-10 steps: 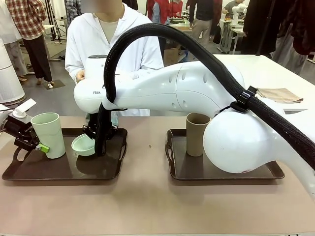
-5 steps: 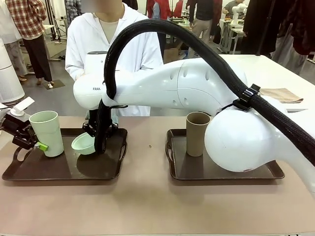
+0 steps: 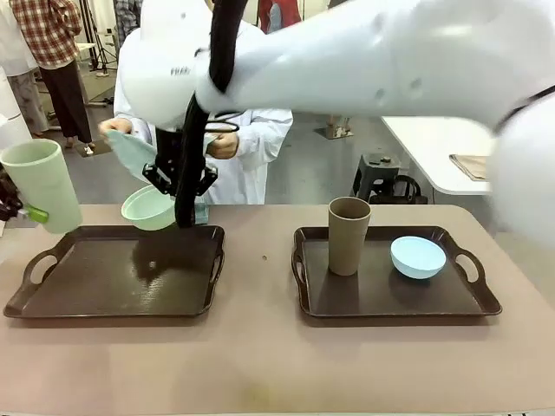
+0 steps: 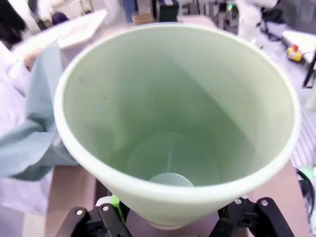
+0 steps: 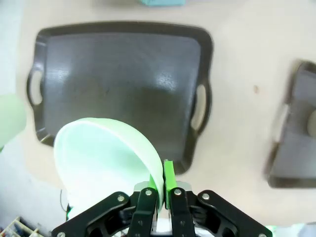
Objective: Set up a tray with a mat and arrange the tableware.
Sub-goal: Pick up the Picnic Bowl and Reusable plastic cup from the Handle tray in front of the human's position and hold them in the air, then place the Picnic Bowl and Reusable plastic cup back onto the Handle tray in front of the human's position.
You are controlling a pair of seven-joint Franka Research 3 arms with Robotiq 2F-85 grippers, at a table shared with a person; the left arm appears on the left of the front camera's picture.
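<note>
Lifted off the left tray (image 3: 87, 290) within the last second, the pale green cup (image 3: 42, 184) hangs clamped in the left pincer (image 4: 170, 224) at far left and the pale green bowl (image 3: 147, 208) is pinched by its rim in the right pincer (image 5: 162, 180), baring the tray for the person's mat (image 3: 130, 152).

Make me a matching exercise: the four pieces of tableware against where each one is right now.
Things:
1. green cup
2. green bowl
3. brown cup
4. blue bowl

Places:
A. right tray, left end
B. held up in the left fingers
C. right tray, right half
D. rim pinched by the right fingers

Pairs: 1-B, 2-D, 3-A, 4-C
</note>
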